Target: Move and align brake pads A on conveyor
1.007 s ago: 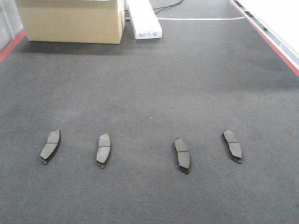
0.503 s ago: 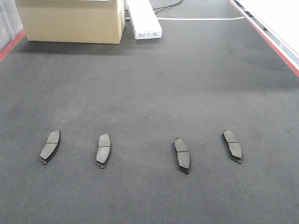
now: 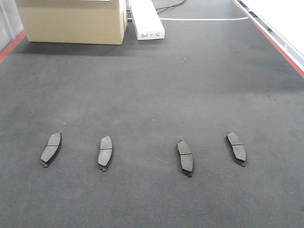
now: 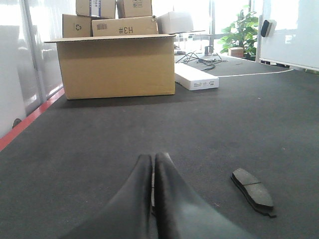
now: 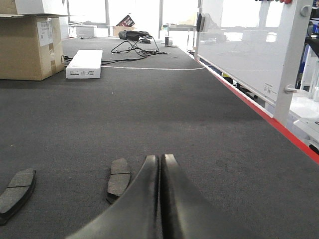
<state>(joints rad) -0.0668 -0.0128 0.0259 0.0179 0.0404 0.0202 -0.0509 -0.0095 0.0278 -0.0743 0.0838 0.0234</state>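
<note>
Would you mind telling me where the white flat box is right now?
In the front view, the white flat box lies at the far end of the conveyor, just right of the large cardboard box, well beyond the four brake pads.

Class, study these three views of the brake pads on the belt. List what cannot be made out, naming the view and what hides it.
1. Front view: both arms out of frame; cardboard box cut by the top edge.
2. Left wrist view: shut left end effector hides the belt beneath; one brake pad shows in full, another is mostly hidden behind the fingers, the rest outside the frame.
3. Right wrist view: shut right end effector partly covers a pad; another pad is cut by the left edge.
4. White box: label too small.
</note>
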